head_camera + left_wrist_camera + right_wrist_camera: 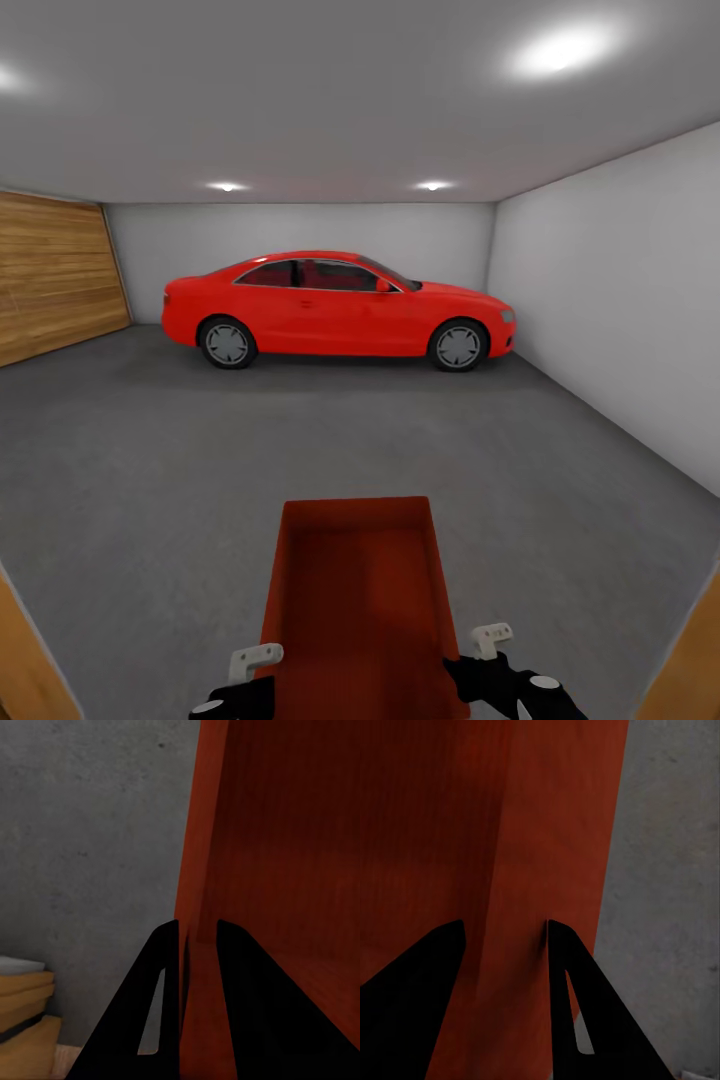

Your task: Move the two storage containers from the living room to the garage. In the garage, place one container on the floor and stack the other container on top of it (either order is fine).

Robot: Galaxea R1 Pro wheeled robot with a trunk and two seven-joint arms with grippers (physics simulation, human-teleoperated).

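One orange-red, lidless storage container [355,600] hangs low in front of me, lengthwise, above the garage's dark grey concrete floor [150,450]. My left gripper [255,665] is at its near left wall and my right gripper [490,645] at its near right wall. In the left wrist view the gripper [197,934] is shut on the container [285,870], with one black finger on each side of the thin wall. The right wrist view shows the right gripper [504,934] holding the container [472,832] the same way, with floor [675,907] beside it. The living room is out of view.
A red car [335,310] is parked across the far end of the garage. A wooden-slat door [55,275] fills the left wall and a plain pale wall [620,300] runs along the right. Wooden door-frame edges [20,650] flank me at both lower corners.
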